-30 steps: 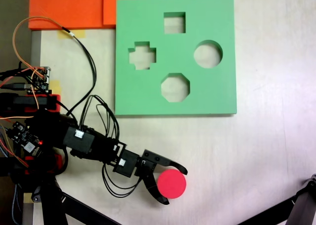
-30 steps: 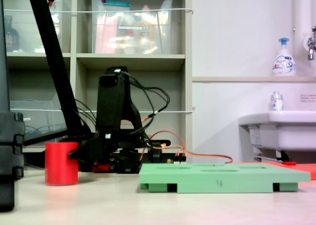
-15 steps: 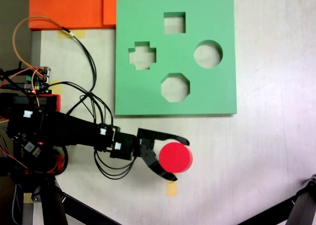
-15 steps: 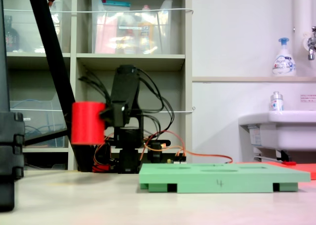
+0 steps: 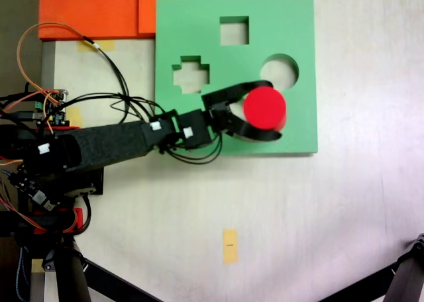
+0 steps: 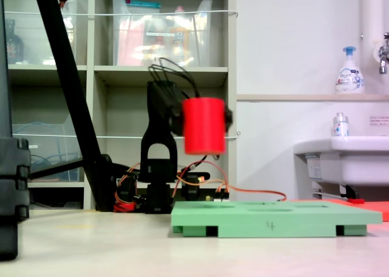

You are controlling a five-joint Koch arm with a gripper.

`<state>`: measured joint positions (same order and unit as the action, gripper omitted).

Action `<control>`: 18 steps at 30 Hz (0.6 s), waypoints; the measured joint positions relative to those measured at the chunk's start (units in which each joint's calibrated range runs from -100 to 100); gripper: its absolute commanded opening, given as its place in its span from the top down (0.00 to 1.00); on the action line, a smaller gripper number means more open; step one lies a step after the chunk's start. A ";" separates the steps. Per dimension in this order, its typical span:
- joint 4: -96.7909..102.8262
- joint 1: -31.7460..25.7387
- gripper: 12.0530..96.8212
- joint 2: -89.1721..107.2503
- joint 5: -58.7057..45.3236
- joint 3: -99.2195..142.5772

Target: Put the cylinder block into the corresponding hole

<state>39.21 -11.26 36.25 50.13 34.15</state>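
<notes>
The red cylinder block [image 5: 264,107] [image 6: 204,126] hangs in the air, held upright between the black jaws of my gripper [image 5: 268,110]. In a fixed view from above it overlaps the lower left rim of the round hole [image 5: 283,69] in the green foam board [image 5: 298,24], and it hides the octagonal cutout's right part. In a fixed view from table level the block floats well above the board [image 6: 273,217], over its left half. The gripper is shut on the block.
The board also has a square cutout [image 5: 234,30] and a cross cutout [image 5: 190,75]. Orange foam sheets [image 5: 93,10] lie at the top left. A yellow tape mark [image 5: 229,246] is on the table. Loose cables [image 5: 112,70] trail beside the arm base [image 5: 46,176].
The arm has lifted the red block off the table and swung it up and over the green board, from the lower middle of the table to beside the round hole.
</notes>
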 measured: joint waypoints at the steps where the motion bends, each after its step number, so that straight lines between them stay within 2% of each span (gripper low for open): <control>1: -0.59 -0.59 0.67 -2.19 -0.05 -1.57; 9: -0.98 -4.20 0.67 -19.43 -0.15 -11.17; 18: -0.98 -4.88 0.67 -30.92 -0.93 -18.32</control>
<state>38.23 -16.14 5.34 49.21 15.83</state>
